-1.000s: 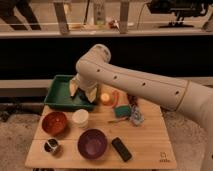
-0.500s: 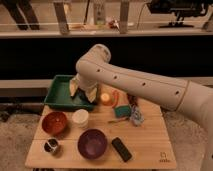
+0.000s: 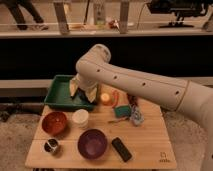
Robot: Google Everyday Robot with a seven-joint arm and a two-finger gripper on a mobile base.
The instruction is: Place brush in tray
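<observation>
The gripper (image 3: 83, 89) hangs over the right end of the tray (image 3: 59, 95); I cannot tell its state. The brush cannot be made out. The tray sits at the table's (image 3: 145, 145) back left corner, with a red bowl (image 3: 54, 122), white cup (image 3: 80, 118) and purple bowl (image 3: 92, 143) in front

Speckled floor around a light wooden table (image 3: 150, 142), dark wall band, railing above.
</observation>
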